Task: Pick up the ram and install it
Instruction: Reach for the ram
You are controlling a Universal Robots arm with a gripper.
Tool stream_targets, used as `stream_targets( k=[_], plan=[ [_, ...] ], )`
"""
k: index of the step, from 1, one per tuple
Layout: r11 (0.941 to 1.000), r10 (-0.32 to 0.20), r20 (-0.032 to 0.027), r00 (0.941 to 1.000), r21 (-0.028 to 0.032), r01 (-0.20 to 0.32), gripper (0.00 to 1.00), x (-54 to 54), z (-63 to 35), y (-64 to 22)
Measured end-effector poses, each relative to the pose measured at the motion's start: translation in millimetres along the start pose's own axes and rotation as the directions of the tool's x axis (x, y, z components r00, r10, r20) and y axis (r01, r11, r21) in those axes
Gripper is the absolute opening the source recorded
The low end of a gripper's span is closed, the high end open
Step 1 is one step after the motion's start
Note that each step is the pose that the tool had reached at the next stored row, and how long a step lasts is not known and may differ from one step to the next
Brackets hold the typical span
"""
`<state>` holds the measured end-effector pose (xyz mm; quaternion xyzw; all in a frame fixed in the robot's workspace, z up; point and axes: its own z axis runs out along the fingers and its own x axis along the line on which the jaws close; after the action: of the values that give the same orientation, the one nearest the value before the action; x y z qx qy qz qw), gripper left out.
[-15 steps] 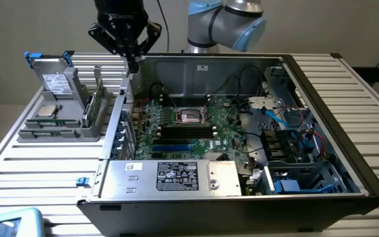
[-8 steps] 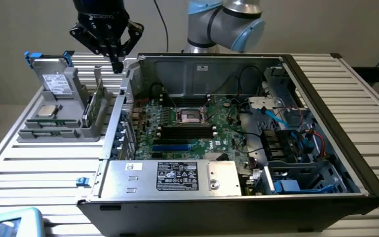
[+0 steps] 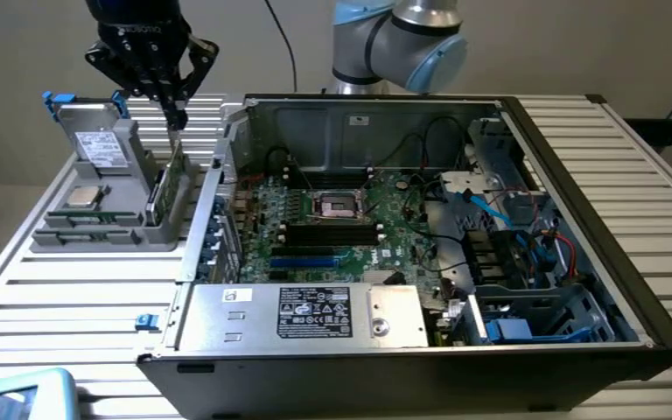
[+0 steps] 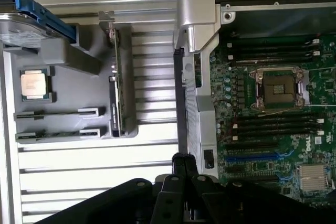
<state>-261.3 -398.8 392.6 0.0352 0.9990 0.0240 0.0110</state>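
While the arm sits high in the upper left of the exterior view, I see the gripper [image 3: 175, 112] hanging above the grey holder [image 3: 132, 232] on the slatted bench [image 3: 67, 306]. Its jaws are pressed together with nothing between them. On the wrist view the two dark fingertips [image 4: 179, 163] meet over bare slats between the holder and the computer case [image 3: 430, 385]. The ram [image 4: 50, 114] lies untouched in the holder, a slim green stick seated edge-up in a narrow slot, with a second stick [image 4: 50, 136] like it in the slot just beside. In the same holder rests the square silver processor [image 3: 83, 196], and behind it the grey drive [image 3: 102, 144] with blue tabs stands upright at the holder's far end. A taller green card [image 3: 169, 188] stands on edge along the side of the holder nearest the case; in the exterior view the gripper's tips sit just above its far end, apart from it. Inside the open case, at centre frame, the motherboard [image 3: 255, 245] shows its open processor socket [image 3: 339, 206] and, just below that, black memory slots [image 3: 333, 233] that are unfilled.
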Motion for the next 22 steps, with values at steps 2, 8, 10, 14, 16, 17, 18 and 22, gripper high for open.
stream_targets(
  k=[2, 8, 10, 14, 16, 17, 18, 22],
  plan=[
    [1.0000, 0.000, 0.0000, 1.0000, -0.0001, 0.000, 0.11, 9.0, -0.2, -0.6],
    [1.0000, 0.000, 0.0003, 1.0000, 0.0033, 0.000, 0.11, 36.1, -0.7, -1.2],
    [1.0000, 0.000, 0.0003, 1.0000, 0.0035, 0.000, 0.11, 45.5, -0.9, -1.6],
    [1.0000, 0.000, -0.0006, 1.0000, 0.0035, 0.000, 0.11, 63.4, -1.4, -2.9],
    [1.0000, 0.000, -0.0014, 1.0000, 0.0036, 0.000, 0.11, 72.7, -1.6, -3.5],
    [1.0000, 0.000, -0.0018, 1.0000, 0.0036, 0.000, 0.11, 77.3, -1.7, -3.8],
    [1.0000, 0.000, -0.0023, 1.0000, 0.0037, 0.000, 0.11, 81.8, -1.8, -4.1],
    [1.0000, 0.000, -0.0033, 1.0000, 0.0037, 0.000, 0.11, 99.7, -2.1, -5.4]
  ],
)
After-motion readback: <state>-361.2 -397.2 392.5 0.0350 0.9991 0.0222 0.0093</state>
